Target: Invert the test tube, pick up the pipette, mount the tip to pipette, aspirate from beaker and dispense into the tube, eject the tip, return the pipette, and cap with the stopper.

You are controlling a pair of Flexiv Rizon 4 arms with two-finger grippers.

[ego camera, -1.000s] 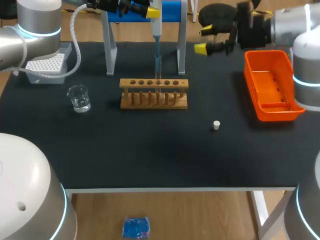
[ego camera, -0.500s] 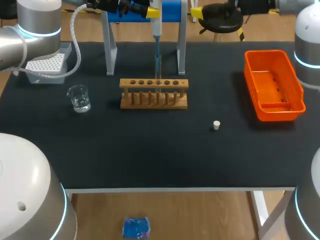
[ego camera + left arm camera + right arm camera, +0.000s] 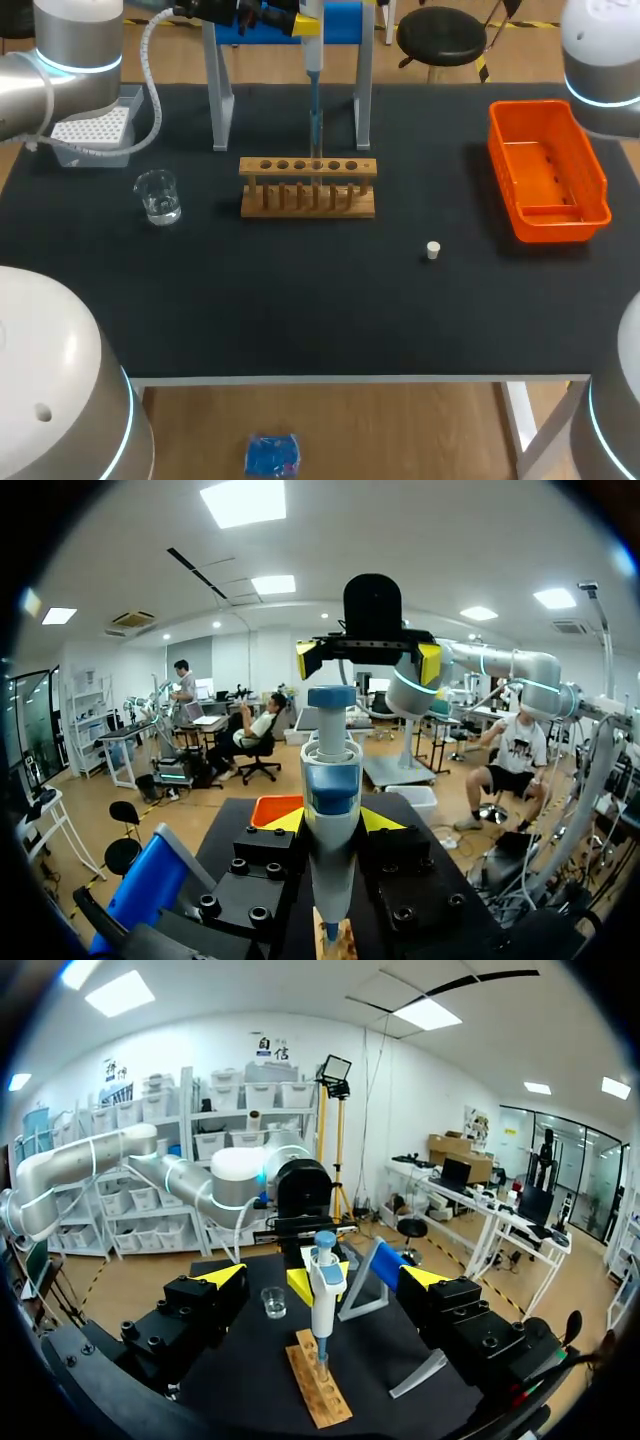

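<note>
My left gripper (image 3: 300,22) is at the table's back middle, shut on the white and blue pipette (image 3: 312,60). In the left wrist view the pipette (image 3: 331,790) stands upright between the yellow fingertips (image 3: 285,822). Its tip reaches down into a test tube (image 3: 316,140) in the wooden rack (image 3: 308,187). The beaker (image 3: 158,196) sits left of the rack, and the white stopper (image 3: 432,250) lies to the rack's front right. My right gripper (image 3: 323,1278) is open and empty, held high and facing the pipette (image 3: 325,1300). It also shows in the left wrist view as the right gripper (image 3: 368,660).
A tip box (image 3: 90,130) sits at the back left. The blue pipette stand (image 3: 340,25) rises behind the rack. An orange tray (image 3: 547,170) lies at the right side. A joint of my right arm shows at the back right corner.
My right gripper has risen from beside the orange tray and left the head view. The left arm and the pipette have kept still.
</note>
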